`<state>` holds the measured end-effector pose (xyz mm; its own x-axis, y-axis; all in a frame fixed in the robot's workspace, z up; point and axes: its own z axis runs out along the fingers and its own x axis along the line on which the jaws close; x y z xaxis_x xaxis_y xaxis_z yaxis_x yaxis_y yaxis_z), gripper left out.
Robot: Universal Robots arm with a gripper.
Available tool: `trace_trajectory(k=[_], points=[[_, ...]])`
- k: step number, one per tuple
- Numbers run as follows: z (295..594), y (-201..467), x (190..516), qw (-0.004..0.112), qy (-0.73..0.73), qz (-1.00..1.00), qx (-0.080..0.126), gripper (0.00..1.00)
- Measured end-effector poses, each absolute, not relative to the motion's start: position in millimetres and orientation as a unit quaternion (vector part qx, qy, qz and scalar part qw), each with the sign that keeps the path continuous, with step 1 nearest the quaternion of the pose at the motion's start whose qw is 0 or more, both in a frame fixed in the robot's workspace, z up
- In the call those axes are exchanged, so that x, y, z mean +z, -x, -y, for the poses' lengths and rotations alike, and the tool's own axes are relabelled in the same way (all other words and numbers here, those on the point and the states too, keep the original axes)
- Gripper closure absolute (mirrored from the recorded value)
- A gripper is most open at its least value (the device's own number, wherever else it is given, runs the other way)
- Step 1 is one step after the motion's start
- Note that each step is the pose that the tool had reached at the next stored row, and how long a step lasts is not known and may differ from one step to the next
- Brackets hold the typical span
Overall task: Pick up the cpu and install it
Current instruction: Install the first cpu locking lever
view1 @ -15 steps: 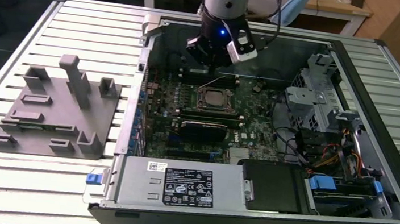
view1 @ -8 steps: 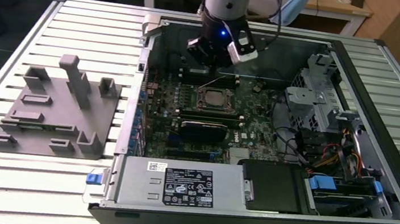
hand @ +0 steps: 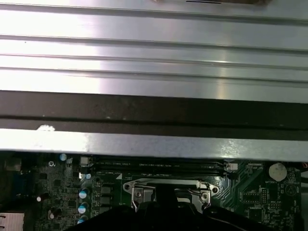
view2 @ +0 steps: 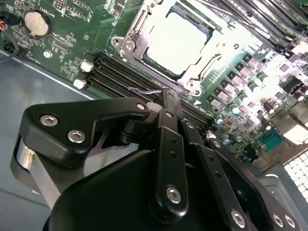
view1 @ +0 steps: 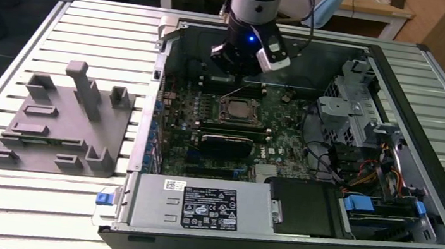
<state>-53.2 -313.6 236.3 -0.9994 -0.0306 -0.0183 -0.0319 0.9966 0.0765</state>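
Observation:
The cpu (view1: pixel 236 109) lies flat in its socket on the green motherboard (view1: pixel 284 138) inside the open computer case. In the second wrist view its pale silver top (view2: pixel 175 41) sits inside the metal socket frame (view2: pixel 137 36). My gripper (view1: pixel 236 70) hangs over the board just behind the socket, toward the case's back wall. In the second wrist view the gripper (view2: pixel 166 96) is shut, its tips right at the thin wire socket lever (view2: pixel 142 90), holding nothing that I can see. The first wrist view shows the socket frame (hand: pixel 168 188) partly behind the gripper's dark body.
A grey plastic tray (view1: pixel 52 129) with upright posts lies on the slatted table on the exterior view's left. In the case are a power supply (view1: pixel 195 207), a drive cage (view1: pixel 352 108) and cables (view1: pixel 369 174). Memory slots (view2: pixel 120 77) run beside the socket.

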Motion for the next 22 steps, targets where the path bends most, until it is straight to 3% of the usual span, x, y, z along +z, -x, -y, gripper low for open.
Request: trace_trajectory(k=[22], points=[[305.0, 46.2, 229.5, 0.008, 0.018, -0.999, 0.034, 0.89]])
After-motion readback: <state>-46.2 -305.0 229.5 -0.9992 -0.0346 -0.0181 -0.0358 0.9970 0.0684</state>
